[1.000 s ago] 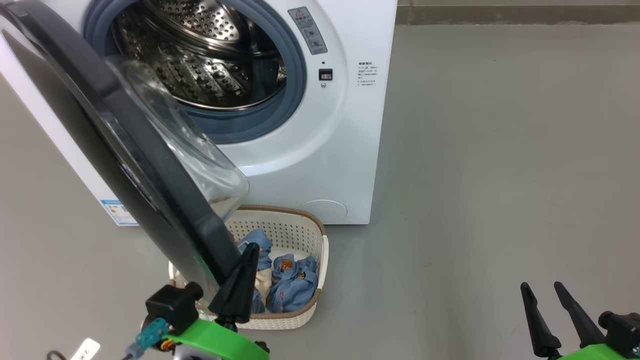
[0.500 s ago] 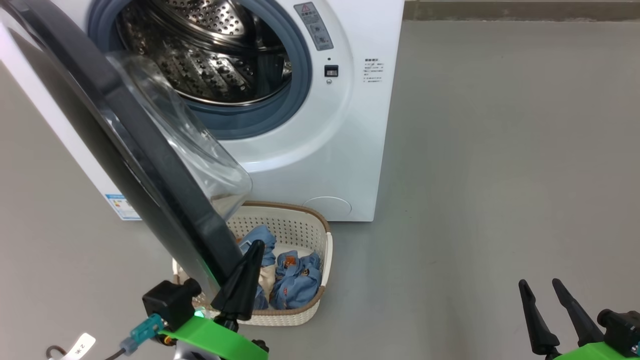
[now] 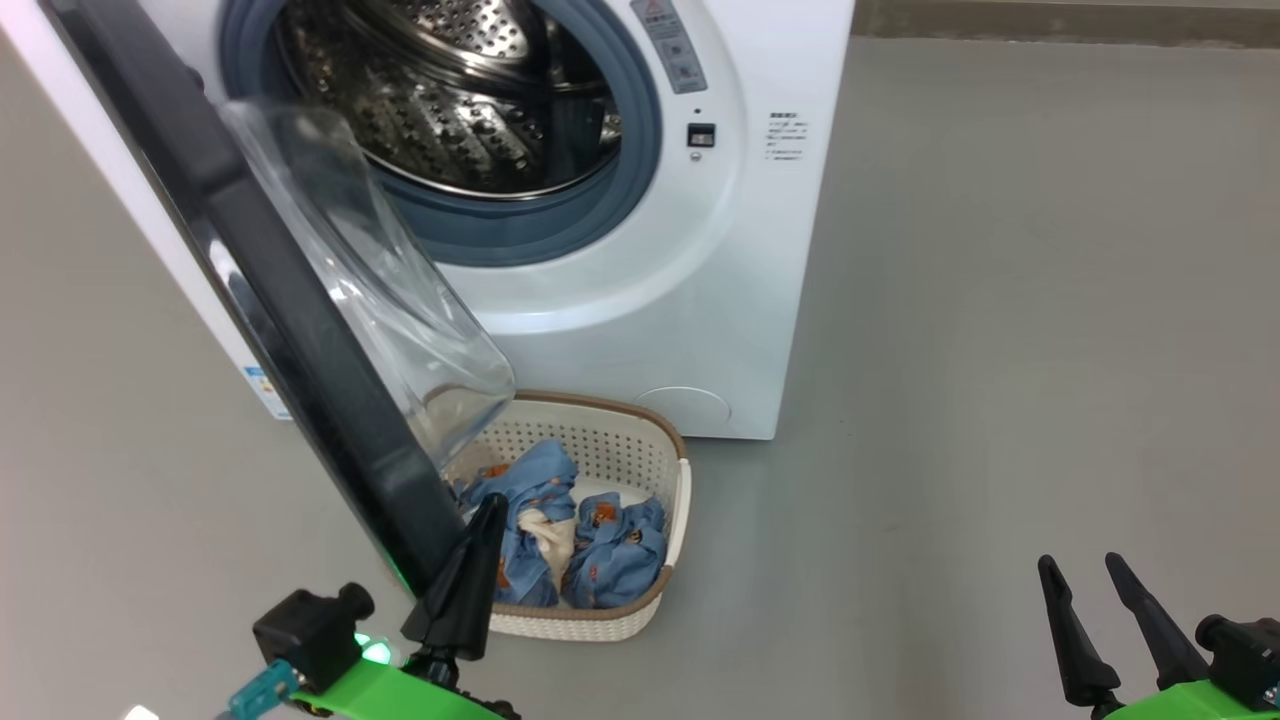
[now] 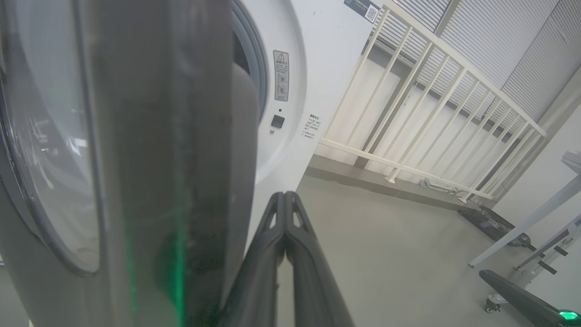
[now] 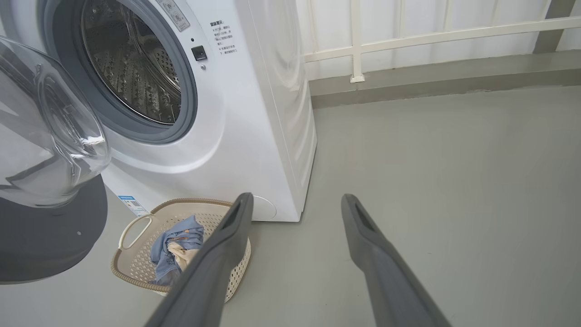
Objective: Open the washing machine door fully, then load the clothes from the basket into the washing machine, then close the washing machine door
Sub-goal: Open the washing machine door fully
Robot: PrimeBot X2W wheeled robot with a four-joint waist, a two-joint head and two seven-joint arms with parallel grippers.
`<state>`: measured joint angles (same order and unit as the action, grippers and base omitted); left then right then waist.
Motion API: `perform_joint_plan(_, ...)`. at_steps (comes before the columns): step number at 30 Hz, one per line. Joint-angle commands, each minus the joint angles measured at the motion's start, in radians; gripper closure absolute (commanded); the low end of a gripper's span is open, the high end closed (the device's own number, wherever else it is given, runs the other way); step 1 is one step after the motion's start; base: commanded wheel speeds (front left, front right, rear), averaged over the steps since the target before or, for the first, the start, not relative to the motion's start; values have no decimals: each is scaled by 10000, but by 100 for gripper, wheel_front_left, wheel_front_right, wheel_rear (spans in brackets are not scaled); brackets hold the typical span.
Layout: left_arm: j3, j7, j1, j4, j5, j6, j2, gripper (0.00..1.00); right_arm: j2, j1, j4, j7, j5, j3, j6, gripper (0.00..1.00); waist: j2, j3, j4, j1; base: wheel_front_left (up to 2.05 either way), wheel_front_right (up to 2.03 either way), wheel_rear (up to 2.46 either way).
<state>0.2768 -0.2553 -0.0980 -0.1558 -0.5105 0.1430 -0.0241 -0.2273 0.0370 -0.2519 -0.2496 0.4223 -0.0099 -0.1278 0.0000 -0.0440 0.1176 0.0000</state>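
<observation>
**A:** Where does the washing machine door (image 3: 300,330) stand?

**B:** In the head view it hangs swung out, edge-on, running from 11 o'clock down to 7 o'clock. The washing machine (image 3: 620,330) sits at 12 o'clock with its drum (image 3: 470,110) bare.

**A:** And the pincers?

**B:** The left pincer (image 3: 488,510), at 7 o'clock, has its tips pressed together with nothing between them. It lies along the inner side of the door's lower rim, touching or just beside it; I can't tell which. The right pincer (image 3: 1079,560), at 5 o'clock, stands spread wide and empty over the floor (image 3: 1000,350).

**A:** How will the door handle?

**B:** I judge it stiff, fairly heavy and swinging on its hinge. The gloss looks slippery, so a push on the black rim far from the hinge suits better than a pinch. I'd keep off the glass porthole (image 3: 400,300).

**A:** The clothes (image 3: 610,550)?

**B:** They lie crumpled in the basket (image 3: 620,620) at 6 o'clock, part under the door's bulge. They are likely soft, light and floppy; I'd pinch a raised fold on top. The basket looks light and may slide.
</observation>
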Motion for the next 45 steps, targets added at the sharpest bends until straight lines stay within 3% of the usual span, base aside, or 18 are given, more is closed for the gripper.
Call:
perform_joint_plan(1,-694,-64,-184,218,-75,-123,-367,100,-257,-324,269,-122,-31,217,-29,0,0,-57,115,0,0,0,0)
perform_joint_plan(20,-1210,-64,795,1174,160,-180,-513,100,-396,-389,276,-122,-37,259,-29,0,0,-166,1297,0,0,0,0)
perform_joint_plan(31,-1686,171,1142,1672,96,-703,-831,100,-401,-438,173,-122,-7,386,-29,0,0,-110,1979,0,0,0,0)
perform_joint_plan(45,-3148,302,1099,1613,-360,-1339,-1636,100,-389,-352,224,-122,-19,346,-29,0,0,-190,2130,0,0,0,0)
